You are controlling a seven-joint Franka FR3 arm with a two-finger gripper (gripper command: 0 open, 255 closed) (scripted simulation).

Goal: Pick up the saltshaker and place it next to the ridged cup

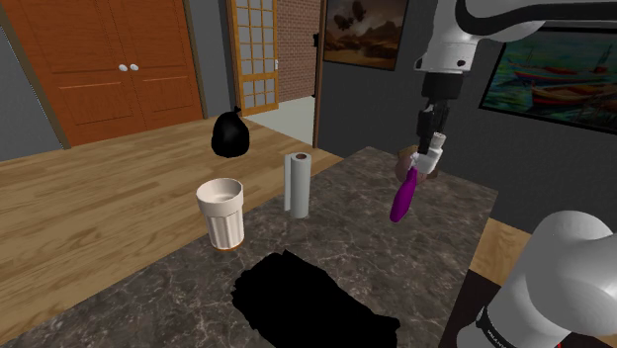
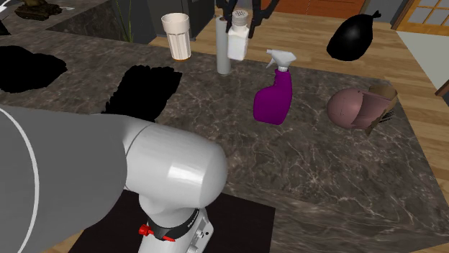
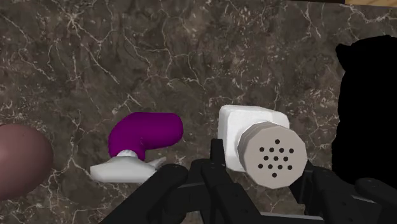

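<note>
The saltshaker (image 3: 251, 124), a white squarish body with a round grey perforated cap, sits between the black fingers (image 3: 216, 159) of the gripper (image 3: 262, 160), which are clamped on its two sides. In the shoulder view it hangs under the hand just above the purple spray bottle (image 1: 403, 198), and it looks to be clear of the dark marbled table (image 1: 445, 227) rather than standing on it. So the pick seems done, and the step in hand is the carry towards the ridged cup (image 1: 220, 213). That cup is pale, open-topped and upright, well apart from the gripper towards the shoulder view's left. A white paper towel roll (image 1: 298, 184) stands upright between the two (in the second exterior view the shaker overlaps it, so it is hard to judge how near they really are). The next move calls for a sideways pass across the table at a height that clears the roll, or a path around it. After that comes a straight lowering onto bare table just beside the cup, close enough to count as next to it but without knocking its wall. The shaker should stay upright until its base is down, and the fingers should part only then.
</note>
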